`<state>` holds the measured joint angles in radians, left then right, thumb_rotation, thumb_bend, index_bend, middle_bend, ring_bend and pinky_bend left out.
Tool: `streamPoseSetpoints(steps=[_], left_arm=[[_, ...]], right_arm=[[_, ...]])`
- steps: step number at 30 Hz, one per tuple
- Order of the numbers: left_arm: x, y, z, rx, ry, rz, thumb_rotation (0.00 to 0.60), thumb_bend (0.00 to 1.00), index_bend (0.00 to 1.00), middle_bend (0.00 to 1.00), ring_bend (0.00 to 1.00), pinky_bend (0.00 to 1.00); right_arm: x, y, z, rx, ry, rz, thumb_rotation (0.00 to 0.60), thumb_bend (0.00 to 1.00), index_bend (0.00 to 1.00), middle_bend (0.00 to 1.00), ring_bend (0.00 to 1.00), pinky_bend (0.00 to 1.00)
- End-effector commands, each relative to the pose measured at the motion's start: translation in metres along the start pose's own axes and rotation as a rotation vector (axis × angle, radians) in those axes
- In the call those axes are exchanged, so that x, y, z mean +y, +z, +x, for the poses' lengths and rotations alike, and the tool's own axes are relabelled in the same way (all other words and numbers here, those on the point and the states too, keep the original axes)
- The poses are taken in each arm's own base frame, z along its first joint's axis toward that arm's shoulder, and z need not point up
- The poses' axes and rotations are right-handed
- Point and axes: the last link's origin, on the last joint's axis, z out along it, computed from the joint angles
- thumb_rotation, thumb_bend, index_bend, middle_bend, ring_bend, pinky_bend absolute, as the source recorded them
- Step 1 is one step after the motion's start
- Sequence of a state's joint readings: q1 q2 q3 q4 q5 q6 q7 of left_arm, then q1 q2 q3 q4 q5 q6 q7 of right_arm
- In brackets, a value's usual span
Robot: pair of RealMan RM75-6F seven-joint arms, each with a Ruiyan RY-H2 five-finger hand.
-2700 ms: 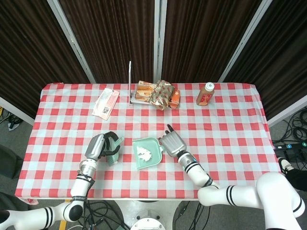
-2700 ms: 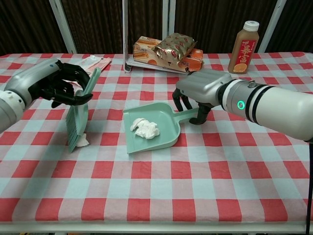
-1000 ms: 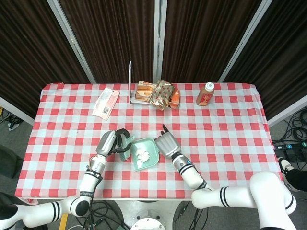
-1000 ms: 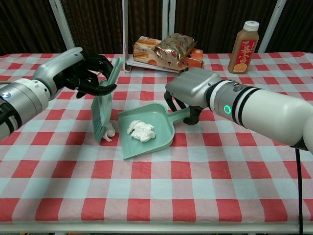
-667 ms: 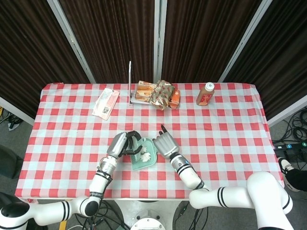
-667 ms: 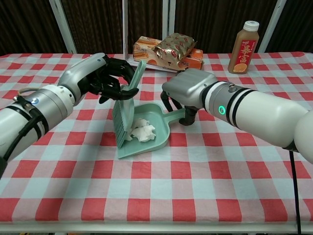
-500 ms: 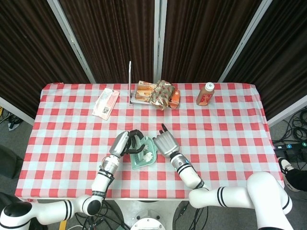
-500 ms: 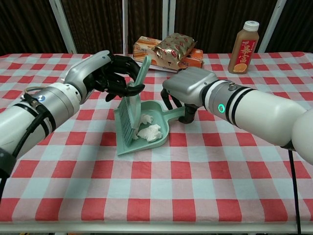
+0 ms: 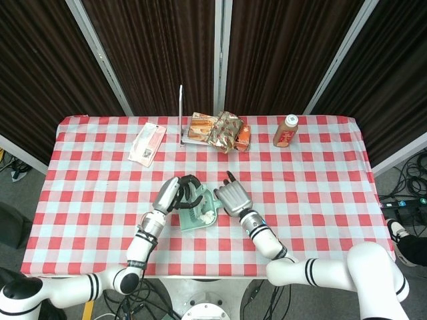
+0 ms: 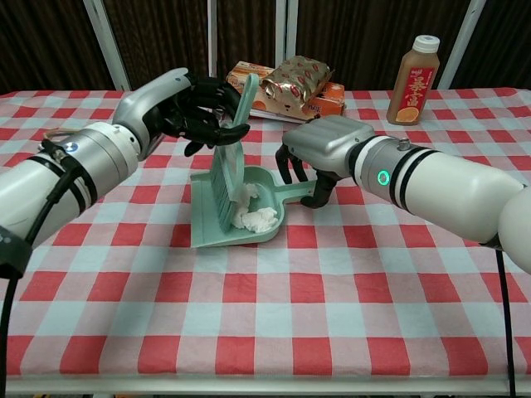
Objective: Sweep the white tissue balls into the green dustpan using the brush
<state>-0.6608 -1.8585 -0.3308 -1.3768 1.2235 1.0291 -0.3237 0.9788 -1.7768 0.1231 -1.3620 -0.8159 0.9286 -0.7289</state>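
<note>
Green dustpan lies mid-table on the checked cloth, its handle gripped by the right hand to brace it against the stroke. Left hand, fingers wrapped round the brush, stands it upright inside the pan, bristles down, penning the white tissue balls against the pan's right wall so none roll out.

Table: red-and-white check cloth. Dustpan and brush: pale mint green. Tissue balls: white. Left robot hand: grey back, black fingers. Right robot hand: grey, black fingers; white forearm with black bands. Bottle: orange-brown, white cap. Snack packets: orange and gold foil. Backdrop curtains: dark brown.
</note>
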Motion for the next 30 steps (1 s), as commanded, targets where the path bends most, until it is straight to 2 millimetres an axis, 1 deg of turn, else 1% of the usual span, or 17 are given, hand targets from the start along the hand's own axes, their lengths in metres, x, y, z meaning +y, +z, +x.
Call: streamPoseSetpoints(steps=[1, 7, 9, 10, 12, 14, 15, 16, 18, 19, 22, 23, 26, 28, 30], left_arm=[[0.001, -0.003, 0.011, 0.004, 0.045, -0.014, 0.6, 0.42, 0.52, 0.51, 0.69, 0.82], [0.002, -0.012, 0.035, 0.009, 0.132, -0.035, 0.6, 0.42, 0.52, 0.51, 0.69, 0.82], [0.0, -0.016, 0.047, 0.017, 0.206, -0.044, 0.6, 0.42, 0.52, 0.51, 0.68, 0.82], [-0.002, -0.018, 0.053, 0.022, 0.244, -0.046, 0.6, 0.42, 0.52, 0.51, 0.68, 0.82], [-0.008, -0.023, 0.068, 0.028, 0.339, -0.041, 0.6, 0.42, 0.52, 0.51, 0.68, 0.82], [-0.014, -0.028, 0.08, 0.026, 0.419, -0.026, 0.6, 0.42, 0.52, 0.51, 0.68, 0.82], [-0.019, -0.031, 0.088, 0.025, 0.467, -0.01, 0.6, 0.42, 0.52, 0.51, 0.68, 0.82], [-0.023, -0.033, 0.093, 0.021, 0.505, 0.005, 0.6, 0.42, 0.52, 0.51, 0.68, 0.82], [-0.033, -0.038, 0.104, 0.014, 0.598, 0.041, 0.6, 0.42, 0.52, 0.51, 0.68, 0.82], [-0.037, -0.04, 0.108, 0.011, 0.636, 0.057, 0.6, 0.42, 0.52, 0.51, 0.68, 0.81], [-0.05, -0.045, 0.116, -0.012, 0.752, 0.102, 0.6, 0.42, 0.52, 0.51, 0.68, 0.81], [-0.054, -0.046, 0.116, -0.021, 0.779, 0.112, 0.6, 0.42, 0.52, 0.51, 0.68, 0.81], [-0.066, -0.048, 0.118, -0.047, 0.867, 0.145, 0.6, 0.42, 0.52, 0.51, 0.68, 0.8], [-0.074, -0.049, 0.118, -0.061, 0.918, 0.171, 0.6, 0.42, 0.51, 0.5, 0.68, 0.8], [-0.079, -0.05, 0.116, -0.08, 0.933, 0.195, 0.6, 0.42, 0.5, 0.49, 0.67, 0.8]], right_arm=[[0.003, 0.0, -0.003, 0.0, 0.013, -0.006, 0.6, 0.46, 0.69, 0.58, 0.24, 0.06], [0.008, 0.0, -0.003, 0.01, 0.031, -0.015, 0.6, 0.46, 0.69, 0.57, 0.24, 0.06], [0.01, 0.0, -0.002, 0.014, 0.034, -0.022, 0.6, 0.45, 0.66, 0.56, 0.24, 0.06], [0.011, 0.0, -0.002, 0.014, 0.035, -0.025, 0.6, 0.44, 0.63, 0.55, 0.24, 0.06], [0.013, -0.002, -0.002, 0.012, 0.038, -0.033, 0.6, 0.41, 0.54, 0.52, 0.22, 0.06], [0.015, -0.003, -0.002, 0.009, 0.037, -0.039, 0.6, 0.36, 0.39, 0.45, 0.18, 0.05], [0.015, -0.004, -0.002, 0.008, 0.034, -0.041, 0.6, 0.35, 0.34, 0.43, 0.16, 0.05], [0.016, -0.004, -0.002, 0.007, 0.034, -0.043, 0.6, 0.31, 0.27, 0.4, 0.14, 0.04], [0.016, -0.006, -0.002, 0.004, 0.034, -0.048, 0.6, 0.27, 0.18, 0.35, 0.11, 0.04], [0.017, -0.006, -0.002, 0.003, 0.034, -0.051, 0.6, 0.22, 0.13, 0.32, 0.1, 0.03], [0.019, -0.009, -0.001, 0.001, 0.037, -0.055, 0.6, 0.14, 0.07, 0.27, 0.09, 0.03], [0.019, -0.01, 0.0, 0.001, 0.036, -0.056, 0.6, 0.13, 0.05, 0.27, 0.09, 0.03], [0.023, -0.015, 0.002, 0.01, 0.027, -0.063, 0.6, 0.11, 0.02, 0.25, 0.09, 0.03], [0.029, -0.02, 0.006, 0.023, 0.031, -0.073, 0.6, 0.11, 0.02, 0.25, 0.09, 0.03], [0.039, -0.027, 0.012, 0.044, 0.037, -0.088, 0.6, 0.11, 0.02, 0.25, 0.09, 0.03]])
